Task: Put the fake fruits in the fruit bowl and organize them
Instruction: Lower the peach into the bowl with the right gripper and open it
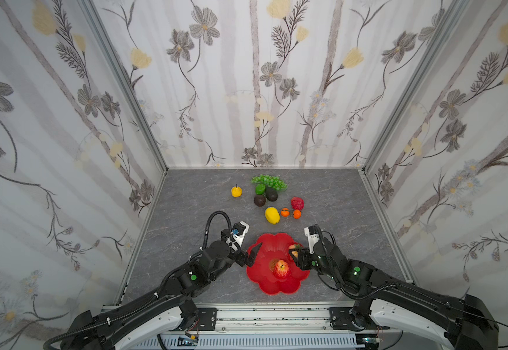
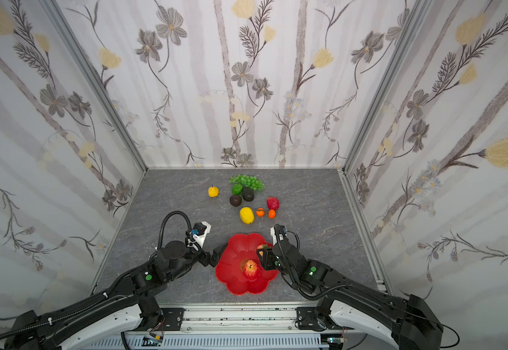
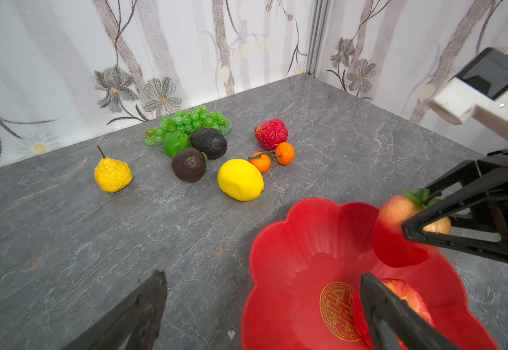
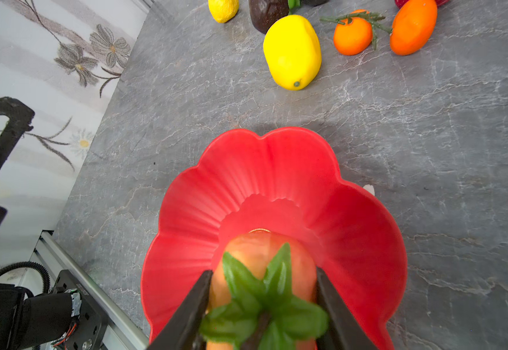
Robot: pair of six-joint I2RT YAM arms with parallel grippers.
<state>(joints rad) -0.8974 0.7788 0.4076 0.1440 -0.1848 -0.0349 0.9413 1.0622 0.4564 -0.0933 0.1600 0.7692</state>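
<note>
The red scalloped fruit bowl [image 1: 277,288] [image 2: 240,286] sits near the table's front edge, with a red apple [image 1: 280,269] [image 3: 410,298] lying in it. My right gripper [image 1: 294,252] [image 4: 263,297] hangs over the bowl's right side, shut on an orange-red fruit [image 3: 395,239] [image 4: 258,251] with a green leafy cap. My left gripper [image 1: 248,256] [image 3: 265,303] stands wide open and empty across the bowl's left rim. Farther back lie the lemon [image 1: 272,215], two small oranges [image 1: 285,212], a red strawberry [image 1: 297,203], two dark avocados [image 1: 259,200], the lime [image 1: 259,189], the grapes [image 1: 269,181] and the yellow pear [image 1: 236,191].
Floral-papered walls [image 1: 65,151] close the grey stone-look table [image 1: 186,242] on three sides. A metal rail [image 1: 271,315] runs along the front edge, where both arms are mounted.
</note>
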